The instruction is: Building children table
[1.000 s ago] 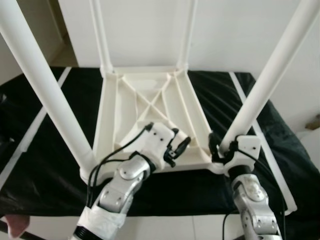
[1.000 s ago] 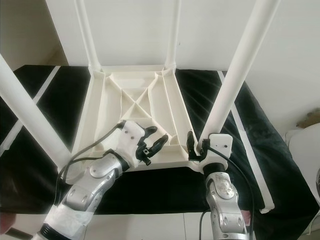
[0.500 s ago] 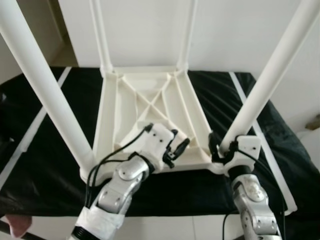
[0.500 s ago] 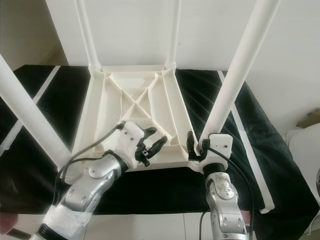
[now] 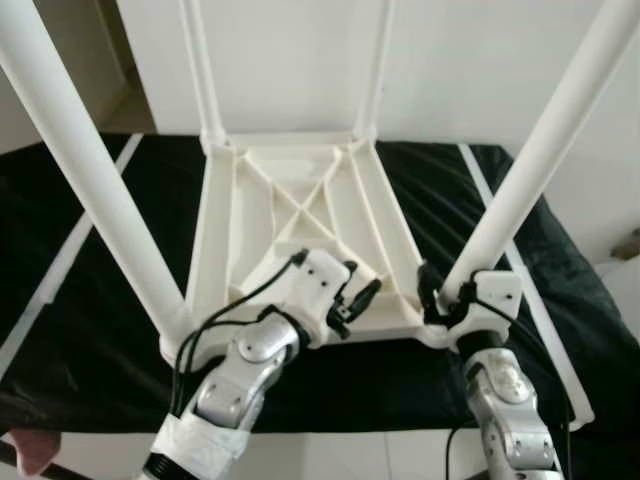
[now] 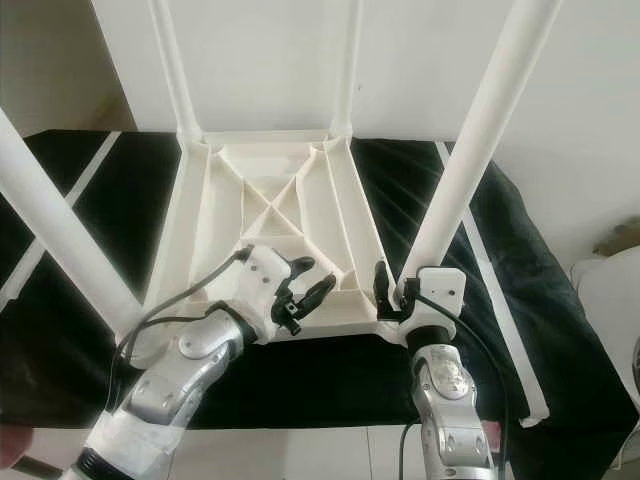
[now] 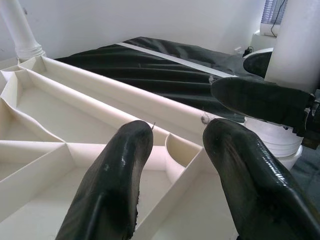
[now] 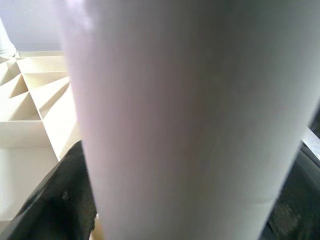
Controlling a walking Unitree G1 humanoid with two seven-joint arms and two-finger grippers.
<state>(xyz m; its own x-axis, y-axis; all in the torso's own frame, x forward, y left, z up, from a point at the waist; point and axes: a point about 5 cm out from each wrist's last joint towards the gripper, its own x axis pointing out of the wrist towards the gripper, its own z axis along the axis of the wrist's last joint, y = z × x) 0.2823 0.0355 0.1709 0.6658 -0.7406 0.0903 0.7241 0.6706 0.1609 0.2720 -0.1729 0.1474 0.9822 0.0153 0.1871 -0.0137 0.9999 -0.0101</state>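
Observation:
A white plastic children's table (image 5: 290, 200) lies upside down on a black cloth, its ribbed underside up and its legs standing upward. My right gripper (image 5: 440, 292) is shut on the near right leg (image 5: 530, 170) at its base, and that leg (image 8: 190, 110) sits right between the fingers in the right wrist view. Over the ribs by the near right corner my left gripper (image 5: 352, 303) hovers open, holding nothing; its fingers (image 7: 120, 180) spread above a rib cell. The near left leg (image 5: 90, 180) stands at the left.
The black cloth (image 5: 90, 330) with white stripes covers the work surface under the table. A white wall (image 5: 290, 60) rises behind. Two far legs (image 5: 200, 70) stand at the back corners. A white object (image 6: 610, 300) sits off the right edge.

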